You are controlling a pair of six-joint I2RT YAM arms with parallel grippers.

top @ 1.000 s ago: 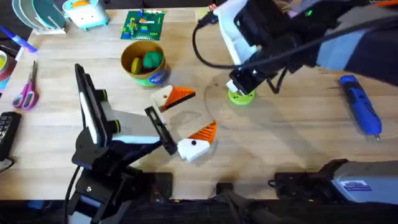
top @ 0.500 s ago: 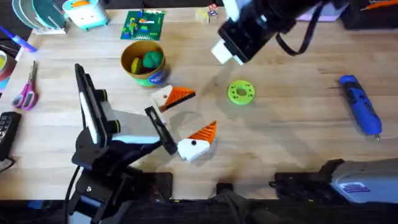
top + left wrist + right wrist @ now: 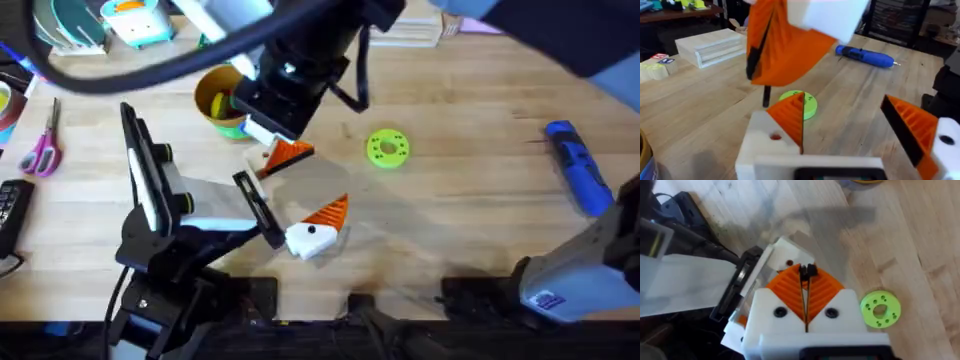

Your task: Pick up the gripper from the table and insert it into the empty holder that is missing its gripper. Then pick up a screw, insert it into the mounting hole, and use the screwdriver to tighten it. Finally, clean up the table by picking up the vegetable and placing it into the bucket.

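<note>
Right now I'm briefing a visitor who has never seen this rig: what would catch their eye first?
The dark right arm stretched across the middle, with the right gripper shut on what looks like a small black screw, just over one finger of the left gripper, which is open with its orange tips apart. After that, the lime disc mid-table and the blue screwdriver at the right.
</note>
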